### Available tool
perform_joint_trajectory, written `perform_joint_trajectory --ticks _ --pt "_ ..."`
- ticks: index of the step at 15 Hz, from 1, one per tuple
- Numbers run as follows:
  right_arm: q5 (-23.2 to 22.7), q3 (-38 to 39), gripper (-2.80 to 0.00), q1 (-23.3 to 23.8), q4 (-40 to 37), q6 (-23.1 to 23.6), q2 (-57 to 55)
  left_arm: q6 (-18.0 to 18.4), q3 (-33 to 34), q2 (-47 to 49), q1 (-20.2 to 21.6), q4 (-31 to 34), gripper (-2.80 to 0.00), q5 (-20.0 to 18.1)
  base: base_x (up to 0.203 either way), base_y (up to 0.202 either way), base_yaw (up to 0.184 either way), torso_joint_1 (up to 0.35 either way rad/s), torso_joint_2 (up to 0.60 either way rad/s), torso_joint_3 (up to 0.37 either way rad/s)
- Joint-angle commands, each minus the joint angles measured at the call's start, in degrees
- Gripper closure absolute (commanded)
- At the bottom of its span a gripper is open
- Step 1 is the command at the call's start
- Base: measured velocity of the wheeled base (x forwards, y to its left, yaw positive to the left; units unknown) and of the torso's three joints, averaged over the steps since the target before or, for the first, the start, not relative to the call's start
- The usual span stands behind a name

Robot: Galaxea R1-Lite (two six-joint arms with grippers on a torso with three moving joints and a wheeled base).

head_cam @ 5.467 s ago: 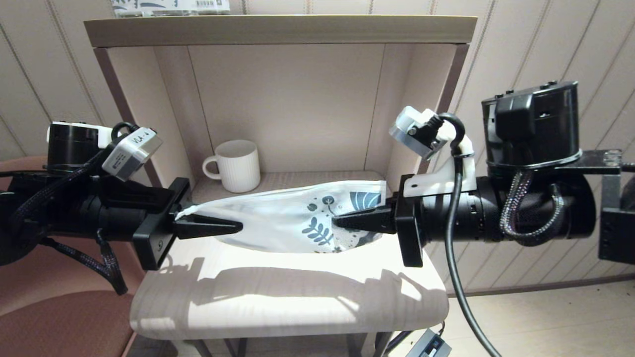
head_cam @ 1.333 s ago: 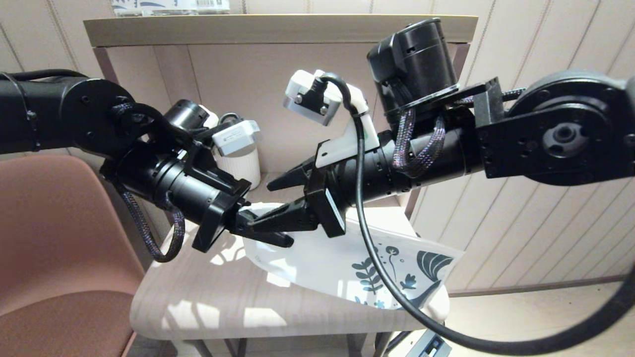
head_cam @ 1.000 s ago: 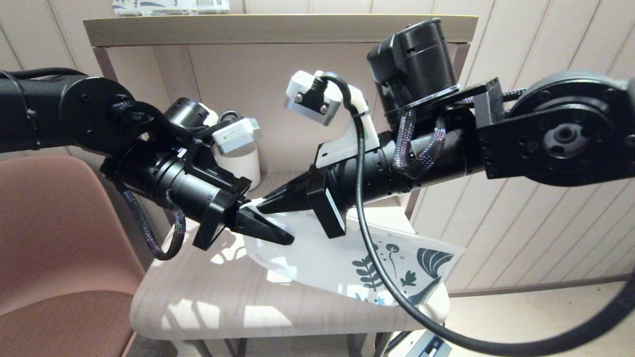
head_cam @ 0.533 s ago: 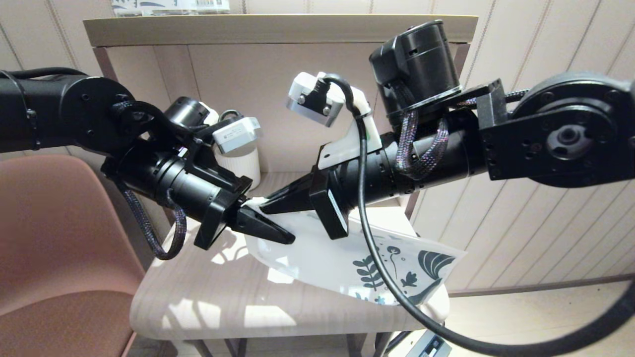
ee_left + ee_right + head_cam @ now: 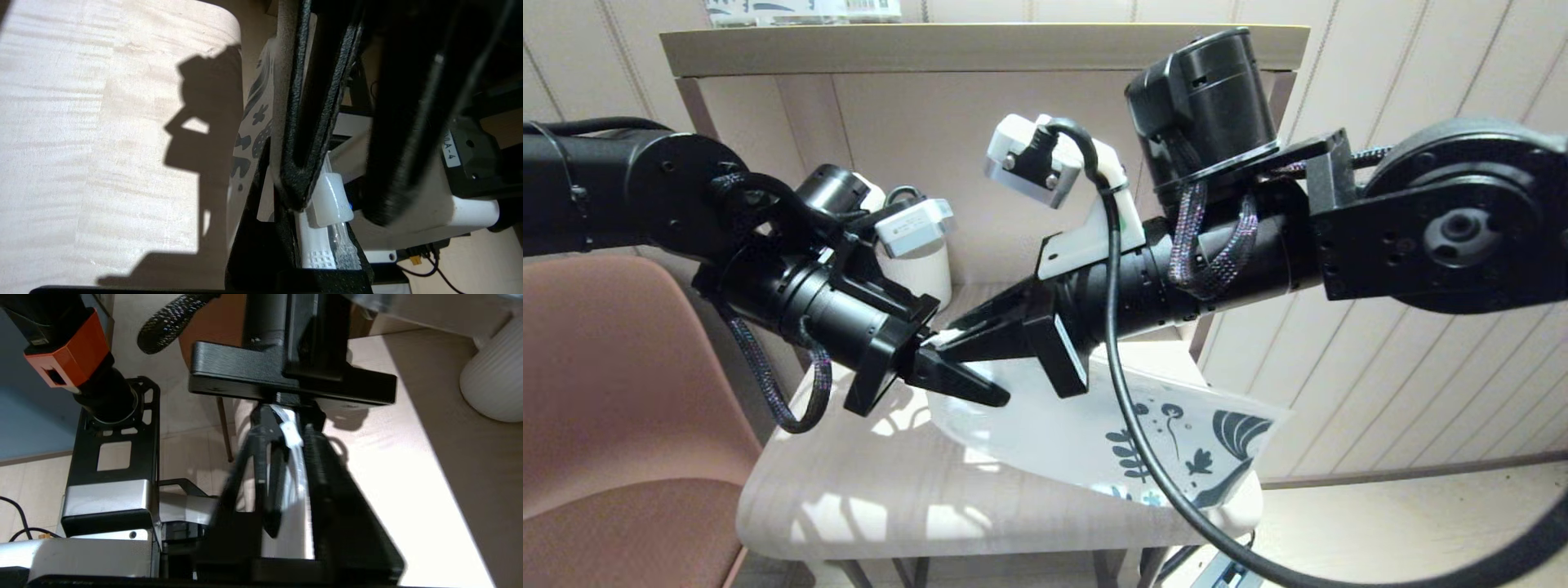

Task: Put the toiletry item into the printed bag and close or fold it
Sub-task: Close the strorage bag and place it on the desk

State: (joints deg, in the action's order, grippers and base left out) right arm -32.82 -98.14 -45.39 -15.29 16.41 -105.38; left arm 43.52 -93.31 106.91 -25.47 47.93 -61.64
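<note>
Now both pincers clamp glossy printed bag [image 5: 1078, 425] at ridged slider end: left pincer [image 5: 956, 377], right pincer [image 5: 947, 341].

The setting is a furnished domestic-style interior, consistent with a home or guest room. Evidence: a light wood-grain side table [image 5: 866, 506] stands against a wall of cream vertical panelling [image 5: 1405, 49]. A beige open-fronted shelf unit [image 5: 980, 47] sits on the table and contains a white ribbed mug [image 5: 927, 273]. A printed package [image 5: 800, 8] lies on top of the shelf unit. A brown upholstered chair [image 5: 613, 457] stands just beside the table on the robot's left. The floor [image 5: 1421, 531] is pale wood-look board.
</note>
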Motion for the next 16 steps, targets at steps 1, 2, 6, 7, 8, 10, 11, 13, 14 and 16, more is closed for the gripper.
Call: perform_joint_trajectory --ticks 1,2,6,7,8,10,11,13,14,16 --pt "-0.21 -0.6 -2.8 -0.09 -0.27 0.03 -0.18 0.25 0.09 -0.35 0.07 0.23 0.0 -0.78 0.0 0.0 0.0 0.0 0.0 0.0" --pt "-0.19 -1.1 0.0 -0.41 -0.23 0.03 -0.4 0.18 0.23 -0.48 0.07 0.1 0.0 -1.6 0.0 0.0 0.0 0.0 0.0 0.0" --pt "-0.05 -1.62 0.0 -0.41 -0.27 0.03 -0.62 -0.01 0.23 -0.56 0.07 -0.12 0.0 -2.0 0.0 0.0 0.0 0.0 0.0 0.0" --pt "-0.05 -1.62 0.0 -0.49 -0.27 0.03 -0.62 -0.01 0.23 -0.56 0.07 -0.12 0.0 -2.0 0.0 0.0 0.0 0.0 0.0 0.0" --pt "-0.14 -1.71 0.0 -0.49 -0.18 0.03 -0.62 -0.01 0.23 -0.56 0.07 -0.12 0.0 -2.0 0.0 0.0 0.0 0.0 0.0 0.0" --pt "-0.23 -1.62 0.0 -0.49 -0.18 0.03 -0.62 0.07 0.23 -0.56 0.07 -0.12 0.0 -1.91 0.0 0.0 0.0 0.0 0.0 0.0" --pt "-0.14 -1.62 0.0 -0.49 -0.18 0.06 -0.71 0.07 0.32 -0.56 0.08 -0.12 0.0 -1.91 0.0 0.0 0.0 0.0 0.0 0.0" --pt "-0.05 -0.97 0.0 -0.37 -0.18 0.32 -0.47 0.16 0.41 -0.56 0.07 -0.12 0.0 -1.65 0.0 0.0 0.0 0.0 0.0 0.0" --pt "0.03 -0.57 0.0 -0.17 -0.1 0.49 -0.21 0.25 0.32 -0.56 0.07 -0.12 0.0 -1.64 0.0 0.0 0.0 0.0 0.0 0.0" --pt "0.03 1.02 0.0 0.21 0.08 0.73 0.53 0.16 0.05 -0.61 0.07 -0.12 0.0 -1.64 0.0 0.0 0.0 0.0 0.0 0.0"
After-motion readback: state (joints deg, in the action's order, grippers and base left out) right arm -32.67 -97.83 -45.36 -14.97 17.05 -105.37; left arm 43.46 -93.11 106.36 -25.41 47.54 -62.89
